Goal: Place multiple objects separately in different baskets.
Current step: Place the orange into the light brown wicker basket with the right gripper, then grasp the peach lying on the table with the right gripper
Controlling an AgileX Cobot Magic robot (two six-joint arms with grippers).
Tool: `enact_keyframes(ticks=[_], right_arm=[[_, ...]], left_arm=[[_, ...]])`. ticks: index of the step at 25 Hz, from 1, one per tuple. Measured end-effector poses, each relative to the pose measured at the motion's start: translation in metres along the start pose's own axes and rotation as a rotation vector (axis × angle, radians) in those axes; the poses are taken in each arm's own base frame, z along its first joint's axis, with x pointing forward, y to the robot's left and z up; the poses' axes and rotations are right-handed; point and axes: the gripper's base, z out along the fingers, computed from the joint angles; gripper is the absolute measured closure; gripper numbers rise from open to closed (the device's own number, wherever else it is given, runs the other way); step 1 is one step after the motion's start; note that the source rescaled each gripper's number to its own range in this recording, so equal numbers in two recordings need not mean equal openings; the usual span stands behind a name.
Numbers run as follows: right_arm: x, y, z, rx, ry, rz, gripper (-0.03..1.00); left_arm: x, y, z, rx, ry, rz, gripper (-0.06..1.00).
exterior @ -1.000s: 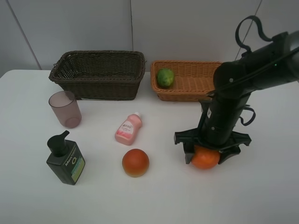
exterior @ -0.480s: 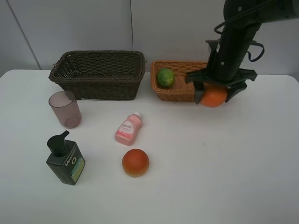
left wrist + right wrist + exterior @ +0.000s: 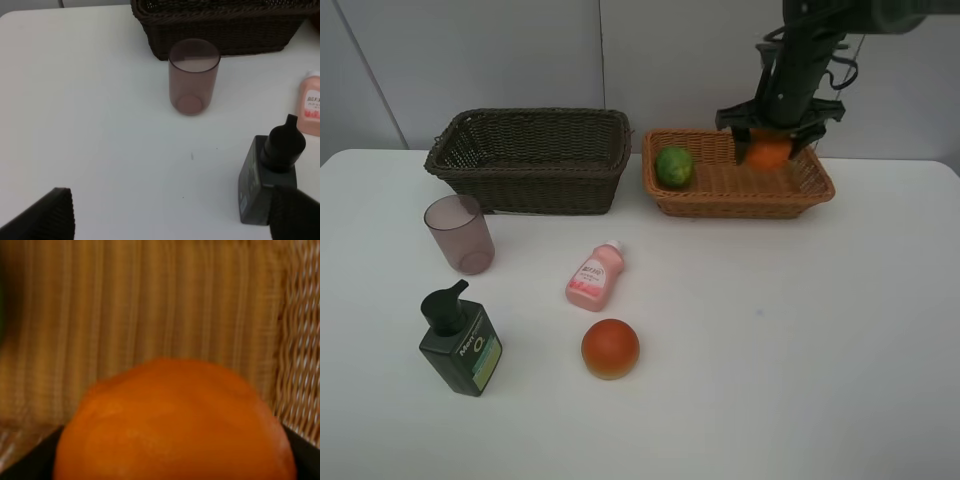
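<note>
Two baskets (image 3: 525,185); one held orange (image 3: 768,152), one lime (image 3: 674,166).

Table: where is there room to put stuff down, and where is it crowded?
The table is bare on its right side, in front of the light basket and right of the peach. Inside that basket, the floor between the lime and the orange is free. Crowded: the left front, with cup, pink bottle and pump bottle.

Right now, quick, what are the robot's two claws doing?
Left gripper: open, holding nothing.
Right gripper: shut on the orange, over the light basket.
</note>
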Motion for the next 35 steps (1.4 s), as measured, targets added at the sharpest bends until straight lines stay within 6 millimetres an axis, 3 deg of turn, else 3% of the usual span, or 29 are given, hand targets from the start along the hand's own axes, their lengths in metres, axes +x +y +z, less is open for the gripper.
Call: enact_keyframes(ticks=[7,14,18,22,29,35], right_arm=[[-0.008,0.005,0.035,-0.020,-0.090,-0.024,0.58],[-0.008,0.007,0.043,-0.025,-0.098,-0.028,0.56],[-0.007,0.007,0.043,-0.022,-0.090,-0.029,0.12],[-0.004,0.007,0.039,-0.004,-0.049,-0.040,0.01],[0.009,0.026,-0.014,-0.025,0.039,-0.238,0.00],[0.037,0.080,-0.064,-0.173,0.117,-0.356,0.00]], left_arm=[[0.000,0.000,0.000,0.000,0.000,0.000,-0.06],[0.000,0.000,0.000,0.000,0.000,0.000,-0.06],[0.000,0.000,0.000,0.000,0.000,0.000,-0.06],[0.000,0.000,0.000,0.000,0.000,0.000,-0.06],[0.000,0.000,0.000,0.000,0.000,0.000,-0.06],[0.000,0.000,0.000,0.000,0.000,0.000,-0.06]])
